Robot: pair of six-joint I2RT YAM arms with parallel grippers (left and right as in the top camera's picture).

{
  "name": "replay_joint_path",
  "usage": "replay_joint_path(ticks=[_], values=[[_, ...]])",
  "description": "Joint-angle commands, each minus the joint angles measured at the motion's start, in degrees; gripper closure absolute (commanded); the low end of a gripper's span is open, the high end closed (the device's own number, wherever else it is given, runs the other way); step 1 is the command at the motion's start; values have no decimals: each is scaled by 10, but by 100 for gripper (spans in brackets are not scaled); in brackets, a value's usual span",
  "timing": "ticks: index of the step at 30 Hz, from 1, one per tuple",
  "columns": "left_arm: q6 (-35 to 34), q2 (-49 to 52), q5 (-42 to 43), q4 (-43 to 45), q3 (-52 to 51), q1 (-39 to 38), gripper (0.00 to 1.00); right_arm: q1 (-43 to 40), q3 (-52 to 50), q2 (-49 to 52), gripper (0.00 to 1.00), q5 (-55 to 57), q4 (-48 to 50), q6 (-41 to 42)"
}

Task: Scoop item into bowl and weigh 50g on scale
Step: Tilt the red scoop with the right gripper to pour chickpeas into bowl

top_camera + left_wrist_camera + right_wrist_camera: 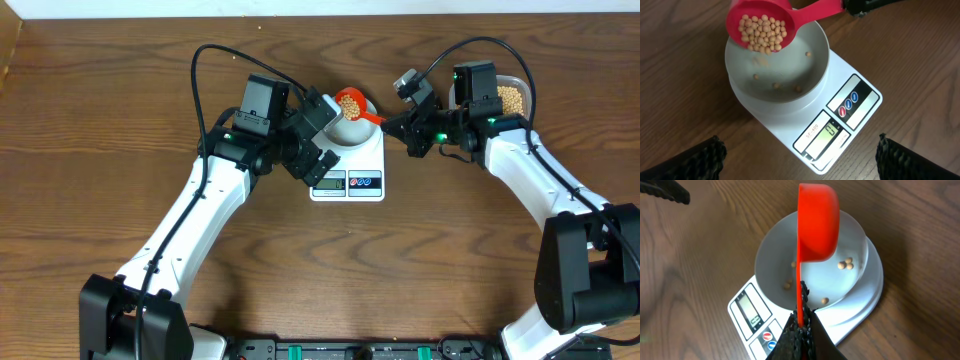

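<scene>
— Right gripper (801, 322) first: what has it got?
— Its fingers are pinched together on the thin handle of a red scoop (817, 222). The scoop reaches straight out ahead of them, tipped onto its side.
— Loaded?
— Yes. The left wrist view shows a heap of beans (762, 32) in its cup. Directly beneath the scoop sits the pale bowl (820, 55), with a few beans loose on its floor.
— And under the bowl?
— The white scale (852, 67), with the bowl resting on its platform. Its display (829, 132) and two round buttons (849, 104) lie just left of the right gripper's fingers in its own view. The digits are too blurred to read.
— Left gripper (325, 135)?
— It hovers over the scale with its jaws wide apart, gripping nothing. The scale's front edge shows between its fingers (695, 160).
— Surroundings?
— A dark brown wood-grain table (100, 120) lies under everything. Behind the right gripper, beside its wrist, stands a clear tub (527, 92) holding more beans. Past the table's far edge runs a pale strip (300, 8); wall or floor, I cannot tell.
</scene>
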Motion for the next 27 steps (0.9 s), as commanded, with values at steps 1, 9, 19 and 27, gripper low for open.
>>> replay_joint_path(ticks=[1,9,19,27], values=[[3,-14,7,1,-3,2,2,5,-3,-7,99,4,2,-29],[3,-14,7,1,-3,2,2,5,-3,-7,99,4,8,-48],[3,-14,7,1,-3,2,2,6,-3,-7,99,4,9,-78],[3,-14,7,1,-3,2,2,9,-3,-7,99,4,9,-106]])
